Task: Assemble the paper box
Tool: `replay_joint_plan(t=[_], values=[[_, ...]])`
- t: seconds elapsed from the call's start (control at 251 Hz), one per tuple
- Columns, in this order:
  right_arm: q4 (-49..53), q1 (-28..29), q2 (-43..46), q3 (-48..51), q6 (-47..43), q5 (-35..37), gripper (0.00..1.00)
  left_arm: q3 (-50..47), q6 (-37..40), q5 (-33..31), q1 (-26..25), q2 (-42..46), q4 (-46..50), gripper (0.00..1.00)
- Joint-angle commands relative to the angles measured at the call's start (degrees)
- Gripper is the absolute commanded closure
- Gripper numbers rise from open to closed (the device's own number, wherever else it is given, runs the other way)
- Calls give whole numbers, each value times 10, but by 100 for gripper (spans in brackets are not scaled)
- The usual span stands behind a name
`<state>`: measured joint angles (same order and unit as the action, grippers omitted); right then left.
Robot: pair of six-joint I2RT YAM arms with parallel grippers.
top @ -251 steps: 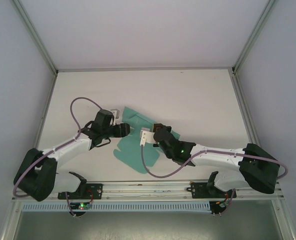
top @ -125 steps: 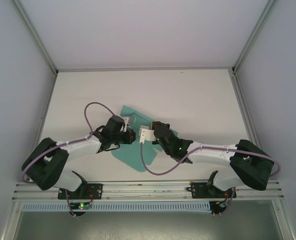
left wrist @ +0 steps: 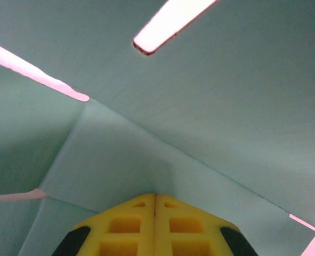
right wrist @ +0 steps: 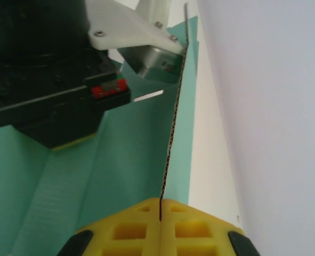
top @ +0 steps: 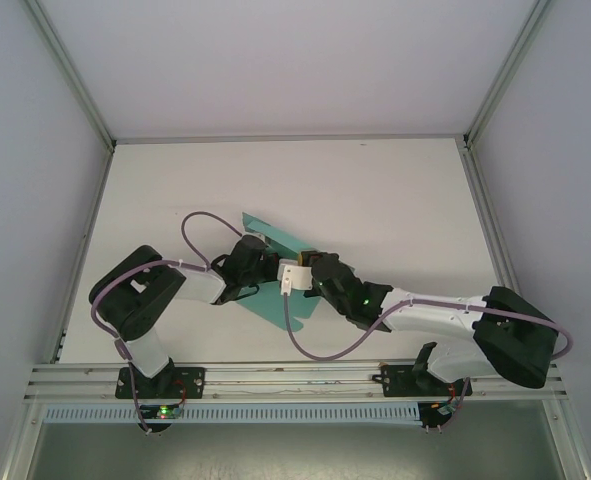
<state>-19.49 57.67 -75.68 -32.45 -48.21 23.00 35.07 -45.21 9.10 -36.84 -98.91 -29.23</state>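
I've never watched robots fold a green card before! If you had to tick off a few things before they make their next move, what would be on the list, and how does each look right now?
1. Grip of the right hand on the box: ok, it is shut on a raised edge.
2. Aim of the left hand: ok, it is shut, with its tips pointing into a folded corner.
3. Whether the left hand touches the box: cannot tell.
4. Gap between the two hands: cannot tell, they sit very close together.
5. Box on the table: ok, well away from the edges.
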Motion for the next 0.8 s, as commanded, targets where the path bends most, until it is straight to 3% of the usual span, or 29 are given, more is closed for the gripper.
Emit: replay_joint_plan(t=[0.0,0.299,0.475,0.599,0.726,0.794], values=[[57,16,-22,9,42,-42,100,-2,-8,-20,-16,-7,5,100],[37,40,-112,5,25,50,100,-13,-9,-23,-19,17,24,100],[6,20,-94,10,-8,113,100,-21,4,-34,-18,61,63,100],[-4,-3,-65,10,-50,111,100,-18,30,-80,-19,153,169,85],[-11,-11,-66,2,-81,115,100,20,68,-165,-18,270,347,53],[-23,-12,-68,3,-100,114,100,55,75,-207,-7,311,435,48]])
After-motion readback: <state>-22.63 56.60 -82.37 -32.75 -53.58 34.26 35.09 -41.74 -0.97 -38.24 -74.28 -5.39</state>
